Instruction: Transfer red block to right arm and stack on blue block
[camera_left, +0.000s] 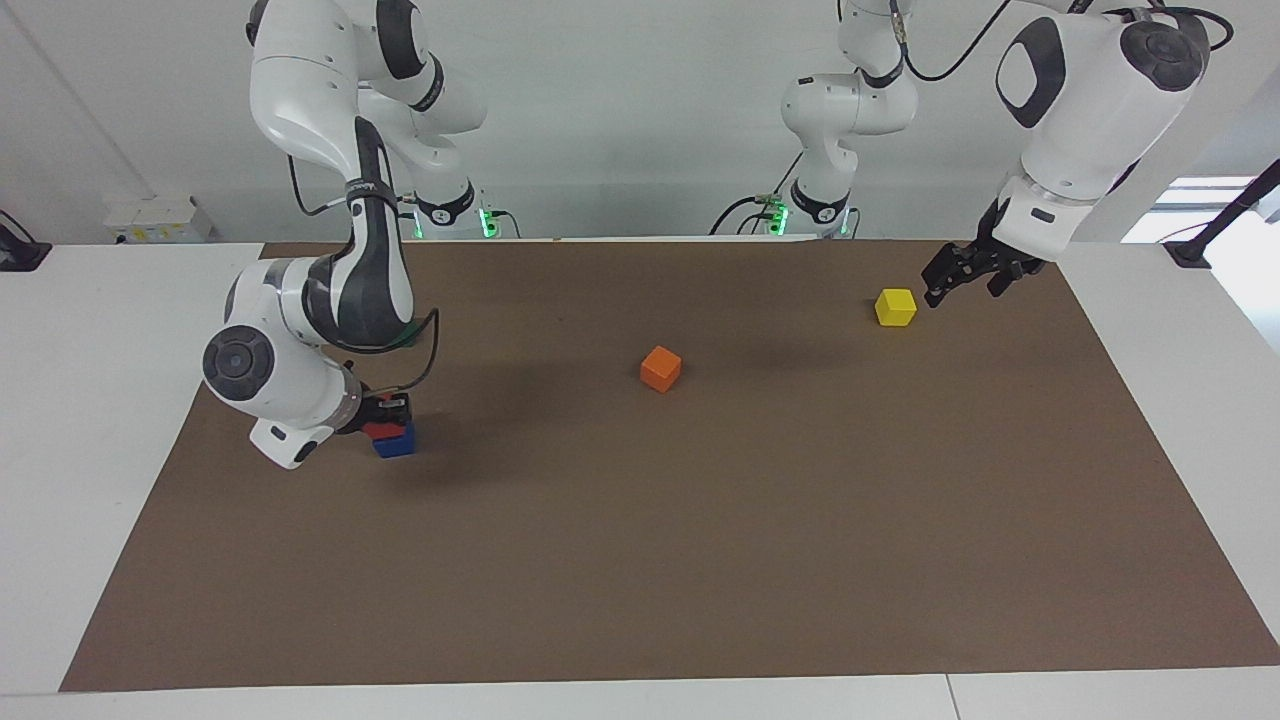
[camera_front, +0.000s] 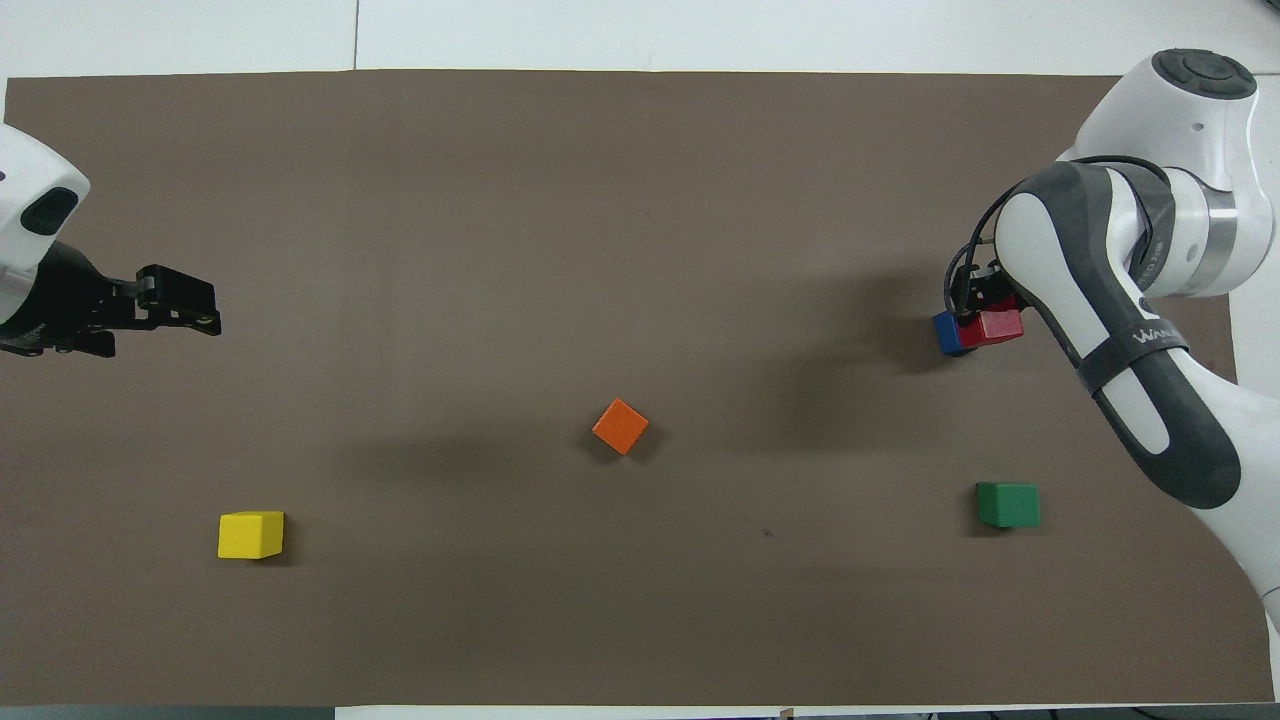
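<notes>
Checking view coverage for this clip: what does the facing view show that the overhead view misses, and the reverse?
Only the facing view shows both arm bases and the red block sitting on the blue block. Only the overhead view shows the green block whole. Both show the right gripper shut on the red block, the waiting left gripper, and the orange and yellow blocks.
</notes>
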